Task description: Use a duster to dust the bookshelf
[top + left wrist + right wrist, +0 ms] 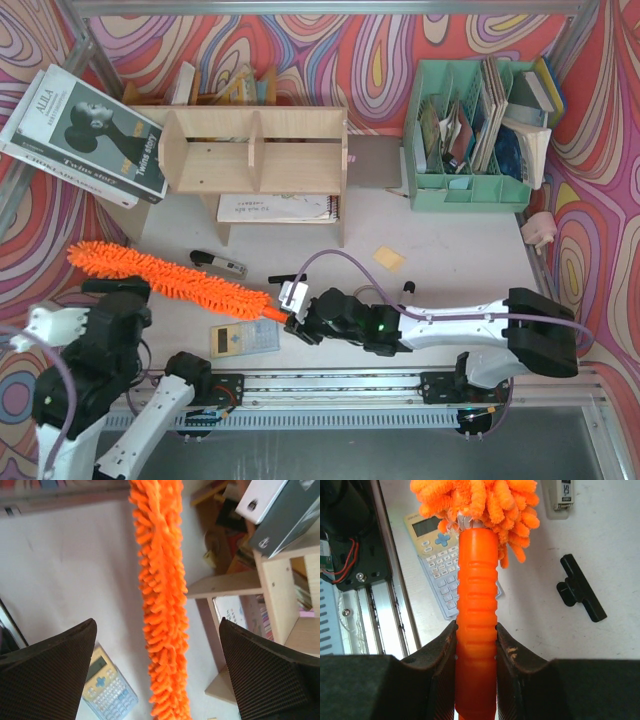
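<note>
Top view: long bright-orange fluffy microfibre duster (pixel 165 277) runs diagonally across the left-centre of the frame. Its shaggy tip is at the left, its ribbed orange plastic handle toward the lower centre. It sits below the low light-plywood bookshelf (pixel 255 150) in the frame and apart from it. The head is held well above the white tabletop (pixel 450 260).

Right gripper (pixel 476 635): fingers clenched on the handle from both sides, just behind the fluffy head. The arm reaches in from the lower right of the top view.

Left gripper (pixel 157 625): fingers spread wide, released. In the left wrist view the orange head runs down the middle of the frame between them, touching neither.

Other items:
- Cream pocket calculator (pixel 243 338) lies flat in the lower centre, beside the handle end.
- Dark stapler (pixel 220 263) lies between the duster and the shelf.
- Small black T-shaped piece (pixel 580 587) lies right of the handle in the right wrist view.
- Stack of large books (pixel 85 135) leans at the shelf's left end, upper left.
- Mint-green plastic file organizer (pixel 470 135) stands upper right, filled with papers.
- Spiral notebook (pixel 275 207) lies under the shelf.
</note>
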{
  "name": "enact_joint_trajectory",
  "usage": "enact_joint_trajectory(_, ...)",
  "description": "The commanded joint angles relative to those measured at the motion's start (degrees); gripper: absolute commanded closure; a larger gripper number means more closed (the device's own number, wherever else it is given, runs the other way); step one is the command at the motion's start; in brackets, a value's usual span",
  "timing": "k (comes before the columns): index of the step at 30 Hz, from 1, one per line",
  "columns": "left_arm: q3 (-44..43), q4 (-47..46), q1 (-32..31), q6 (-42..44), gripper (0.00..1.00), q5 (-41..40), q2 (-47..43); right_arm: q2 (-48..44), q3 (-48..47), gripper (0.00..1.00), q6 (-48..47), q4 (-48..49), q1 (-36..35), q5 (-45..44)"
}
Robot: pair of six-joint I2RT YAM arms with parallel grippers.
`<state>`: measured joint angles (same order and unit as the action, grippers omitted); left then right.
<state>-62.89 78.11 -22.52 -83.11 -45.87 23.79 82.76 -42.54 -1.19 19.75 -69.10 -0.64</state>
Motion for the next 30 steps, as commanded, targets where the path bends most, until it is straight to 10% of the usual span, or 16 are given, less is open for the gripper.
enact_joint_trajectory(1, -7.4, 5.9, -0.1, 10.3, 0.02, -10.4, -1.1, -4.4, 0.2, 1.0, -1.0, 1.7, -0.7, -1.8)
enact_joint_trajectory(17, -8.9, 1.3, -0.1, 27.3, 0.02, -18.2, -9.4, -0.6, -2.7, 1.0, 5.1, -5.2, -1.8, -11.9)
enact_joint_trajectory(30, 5.7, -0.6, -0.1, 15.6, 0.02, 4.0, -1.0, -0.3, -7.7, 1.0, 3.9, -1.6, -6.9, -10.2)
